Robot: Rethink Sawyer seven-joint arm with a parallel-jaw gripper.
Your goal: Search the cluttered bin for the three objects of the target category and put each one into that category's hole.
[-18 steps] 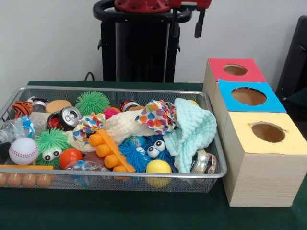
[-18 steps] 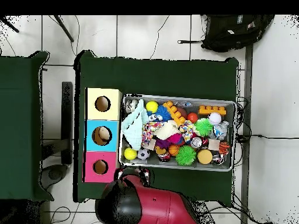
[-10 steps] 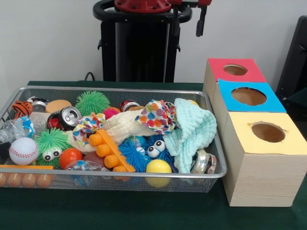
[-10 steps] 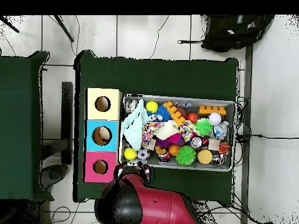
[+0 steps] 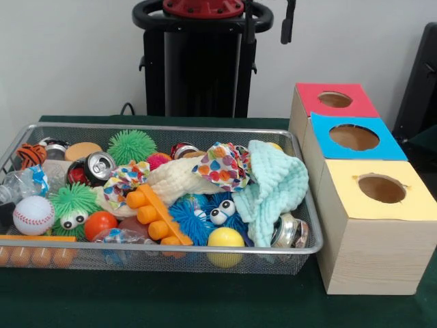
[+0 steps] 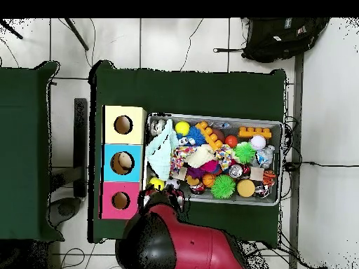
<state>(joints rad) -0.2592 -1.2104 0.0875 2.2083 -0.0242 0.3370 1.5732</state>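
The wire mesh bin is full of toys. One dotted white fabric piece lies on top at the middle right, next to the mint-green cloth. A second dotted piece lies left of the cream cloth. A third dotted piece does not show. The yellow-topped hole is in the nearest wooden box. My gripper is open and empty, high above the bin's edge on the robot's side, near the red-topped box.
Blue-topped and red-topped boxes stand behind the yellow one. The bin also holds spiky balls, soda cans, a baseball, a yellow ball and orange plastic blocks. A black bag lies on the floor.
The arm has come forward from the pedestal, so the gripper now hangs over the bin's edge on the robot's side. The things in the bin have not moved.
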